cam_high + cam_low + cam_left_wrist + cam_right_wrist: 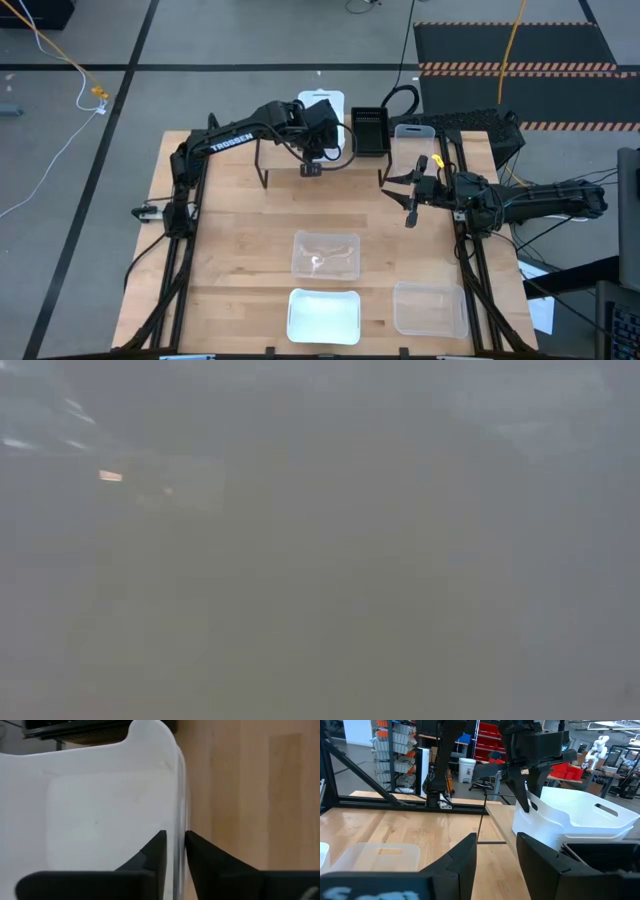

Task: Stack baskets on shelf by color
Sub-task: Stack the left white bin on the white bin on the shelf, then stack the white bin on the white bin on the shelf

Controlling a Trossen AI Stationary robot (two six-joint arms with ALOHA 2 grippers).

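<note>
The bench [240,250] is a light-wood top carrying all items. At its far edge stands the shelf [285,150], wood top on thin black legs, largely covered by the left arm.

Baskets on the shelf: a stack of white baskets [322,100] at its middle and a black slatted basket [368,130] just to their right. A clear basket [412,145] is off the shelf, beside its right end. The right wrist view shows two white baskets [580,820] nested one in the other.

Baskets on the bench, near side: one clear basket [325,254] at centre, a white basket [323,315] at the near edge just in front of it, and another clear basket [430,308] to the right of that.

Left tool [312,168] is over the shelf at the white stack. In its wrist view its fingers [155,852] straddle the right-hand wall of the upper white basket [100,815], one inside and one outside, close to the wall; whether they press on it cannot be told.

Right tool [410,195] hangs over the bench right of centre, near the shelf's right end, fingers [465,857] apart and holding nothing.

The low view is fogged and shows nothing usable.
</note>
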